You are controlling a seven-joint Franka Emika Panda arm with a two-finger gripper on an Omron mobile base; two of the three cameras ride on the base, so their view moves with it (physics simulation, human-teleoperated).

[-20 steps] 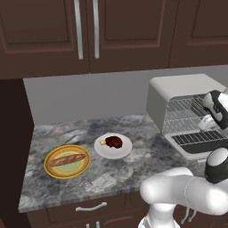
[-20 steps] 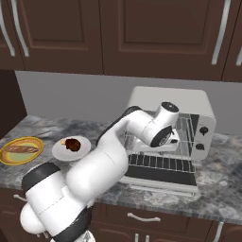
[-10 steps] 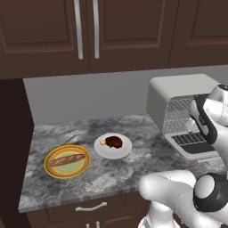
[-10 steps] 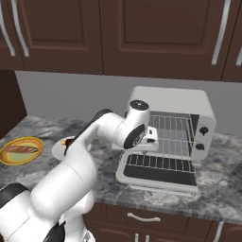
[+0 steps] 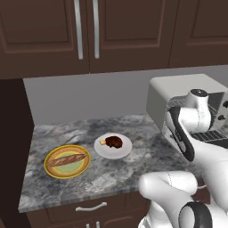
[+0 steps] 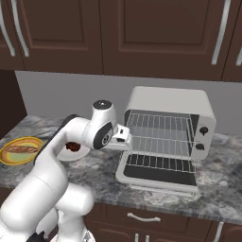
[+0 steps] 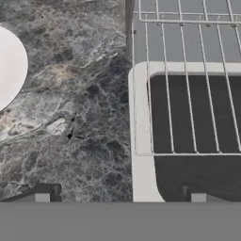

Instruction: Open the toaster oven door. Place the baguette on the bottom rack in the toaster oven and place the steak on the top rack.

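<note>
Hand view: the two dark fingertips of the pincer [image 7: 120, 196] stand wide apart with nothing between them, one tip over the speckled grey stone counter [image 7: 80, 141], the other over the lowered toaster oven door [image 7: 141, 174], a light grey frame around dark glass. A thin silver wire rack [image 7: 188, 117] juts out above the door glass, ahead of the pincer, and the rim of a round white plate [image 7: 9, 70] lies ahead on the counter side.

Right base view: the pincer [image 6: 124, 137] hangs at the left front corner of the boxy off-white toaster oven [image 6: 170, 101], whose door [image 6: 158, 177] lies flat and open. The top rack [image 6: 160, 125] and bottom rack [image 6: 158, 163] sit just beside the pincer, to its right.

Left base view: the small dark reddish-brown steak [image 5: 114, 141] rests on the white plate [image 5: 113, 151], left of the pincer. Farther left, well apart from it, the slim tan baguette [image 5: 67, 159] lies on a yellow-rimmed plate [image 5: 67, 171].
</note>
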